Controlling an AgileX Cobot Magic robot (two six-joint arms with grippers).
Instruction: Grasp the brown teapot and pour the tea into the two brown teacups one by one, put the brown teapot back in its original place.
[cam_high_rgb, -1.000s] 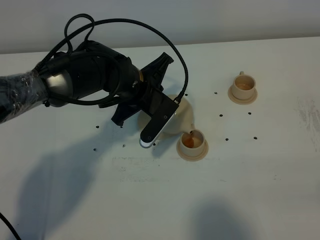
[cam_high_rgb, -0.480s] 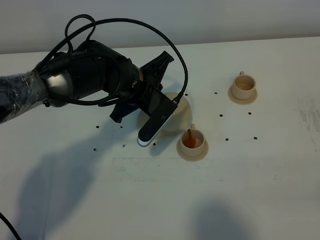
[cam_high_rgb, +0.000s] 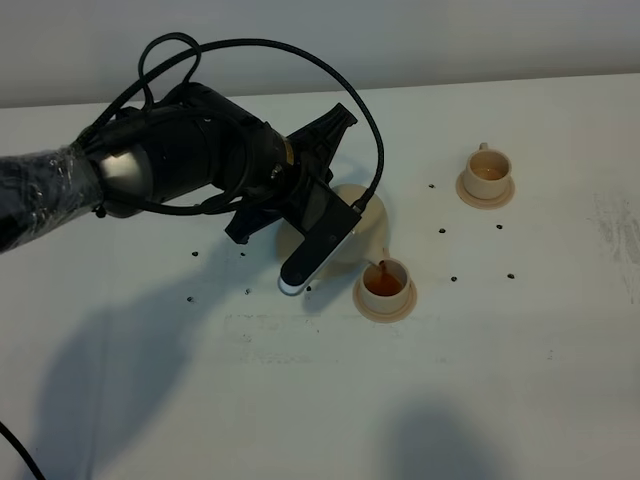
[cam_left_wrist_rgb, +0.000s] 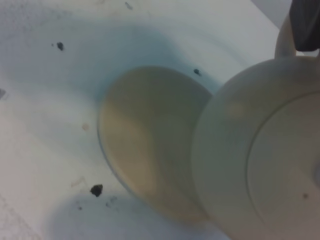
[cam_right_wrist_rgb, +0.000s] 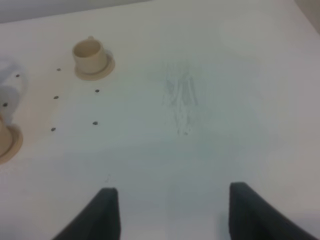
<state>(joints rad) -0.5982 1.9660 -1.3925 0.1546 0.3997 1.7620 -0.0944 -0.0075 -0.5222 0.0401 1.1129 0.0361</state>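
My left gripper (cam_high_rgb: 335, 215) is shut on the loop handle of the brown teapot (cam_high_rgb: 367, 228) and holds it tilted. Its spout is over the near teacup (cam_high_rgb: 384, 285), and a thin brown stream runs into the tea in that cup. The far teacup (cam_high_rgb: 487, 172) stands on its saucer to the right with pale tea inside; it also shows as the far teacup (cam_right_wrist_rgb: 89, 51). In the left wrist view the teapot (cam_left_wrist_rgb: 260, 160) hangs over the flat round tray (cam_left_wrist_rgb: 140, 145), with a dark finger (cam_left_wrist_rgb: 306, 25) at the handle. My right gripper (cam_right_wrist_rgb: 175, 215) is open above bare table.
The white table (cam_high_rgb: 470, 370) carries small dark marks around the cups and a scuffed patch (cam_right_wrist_rgb: 182, 100) on the right. The left arm's black cable (cam_high_rgb: 250, 45) loops above the table. The near cup's saucer (cam_right_wrist_rgb: 7, 142) shows at the edge of the right wrist view.
The left arm has wobbled slightly while keeping the teapot tilted over the near teacup. The tea in that cup looks fuller and darker. The right gripper has stayed put.
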